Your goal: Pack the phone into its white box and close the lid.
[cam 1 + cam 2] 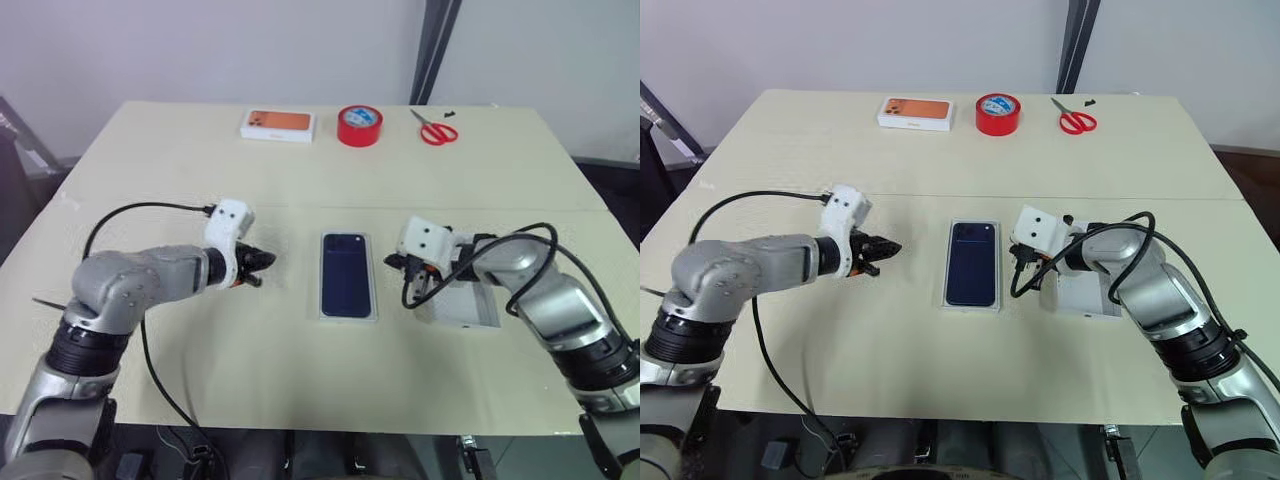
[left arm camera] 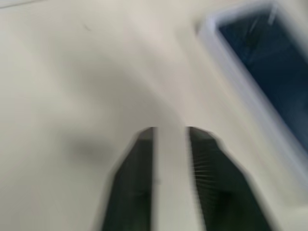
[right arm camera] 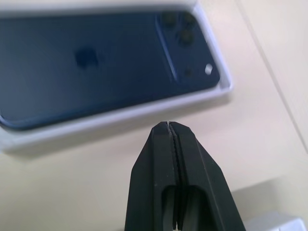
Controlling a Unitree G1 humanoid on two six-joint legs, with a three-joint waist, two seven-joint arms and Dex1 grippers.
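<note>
The dark navy phone (image 1: pixel 347 272) lies flat inside the shallow white box (image 1: pixel 347 317) at the middle of the table, camera cluster at its far end. The white lid (image 1: pixel 465 305) rests on the table just right of the box, partly under my right arm. My right gripper (image 1: pixel 412 288) hovers between lid and box, shut and empty, its tip (image 3: pixel 168 126) pointing at the box's rim (image 3: pixel 120 115). My left gripper (image 1: pixel 262 266) hangs over bare table left of the box, its fingers (image 2: pixel 207 163) a narrow gap apart with nothing between them.
Along the far edge of the table lie a white box with an orange picture (image 1: pixel 278 124), a red tape roll (image 1: pixel 359 125) and red scissors (image 1: pixel 436 130). Black cables loop from both wrists. Bare tabletop runs in front of the box.
</note>
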